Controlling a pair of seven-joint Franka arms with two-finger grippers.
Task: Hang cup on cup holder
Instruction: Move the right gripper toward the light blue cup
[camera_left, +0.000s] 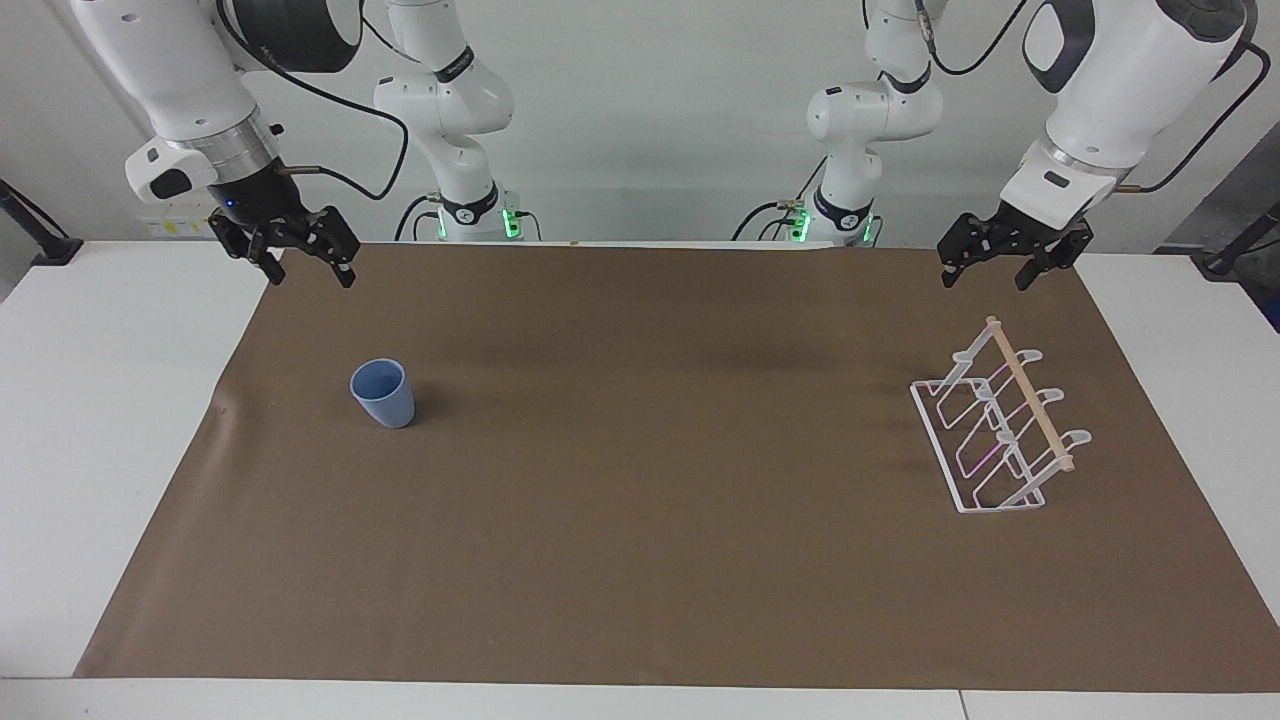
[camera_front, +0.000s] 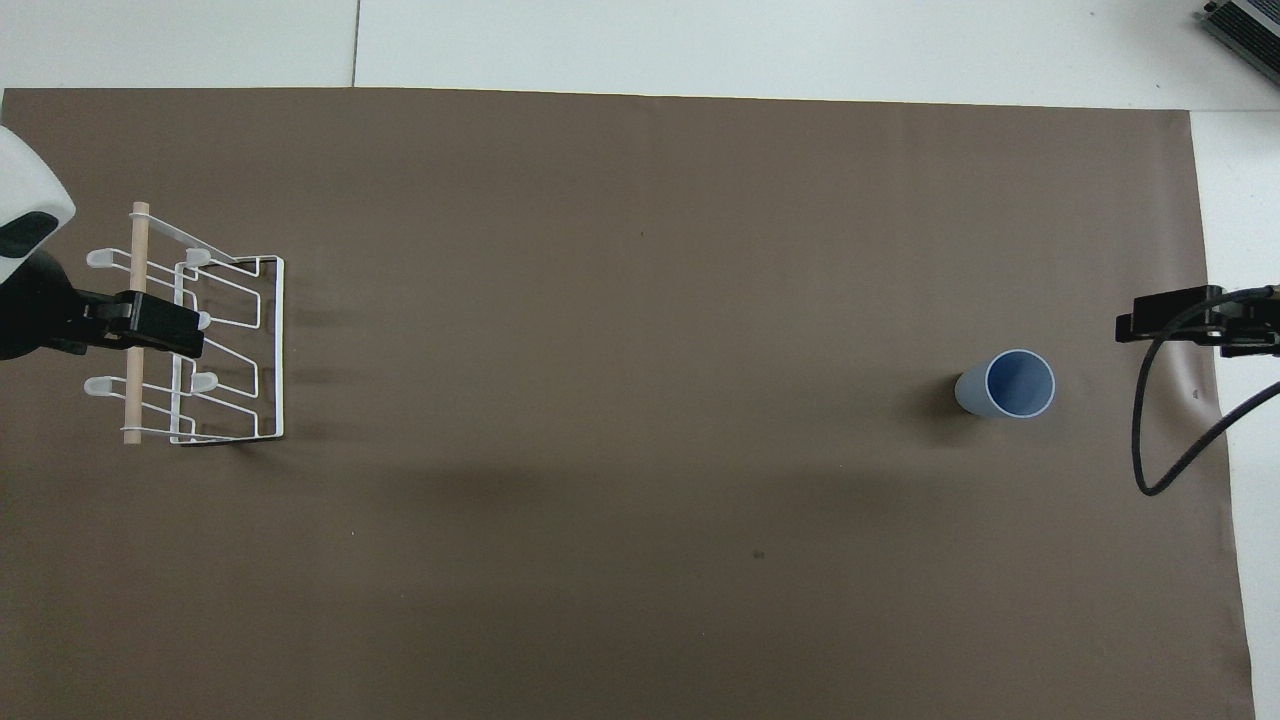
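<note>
Overhead, left gripper (camera_left: 1008, 265) overlaps the cup holder (camera_left: 1000, 425), fingers spread, empty. Right gripper (camera_left: 308, 262) also spread, empty, partly cut off overhead. Cup (camera_left: 383, 392) upright on brown mat (camera_left: 640, 560), toward right arm's end, well apart from holder.

no legible text, labels, brands or numbers anywhere

A pale blue cup (camera_front: 1008, 386) stands upright, mouth open upward, on the brown sheet (camera_front: 640, 300) covering the worktop (camera_front: 800, 45), toward the right arm's end. The white wire cup holder (camera_front: 225, 350) with its wooden rod (camera_front: 135, 260) sits toward the left arm's end, well apart from it. The left hand (camera_front: 165, 330) shows over the rack, and the right hand (camera_front: 1150, 322) over the sheet's edge near the cup.
</note>
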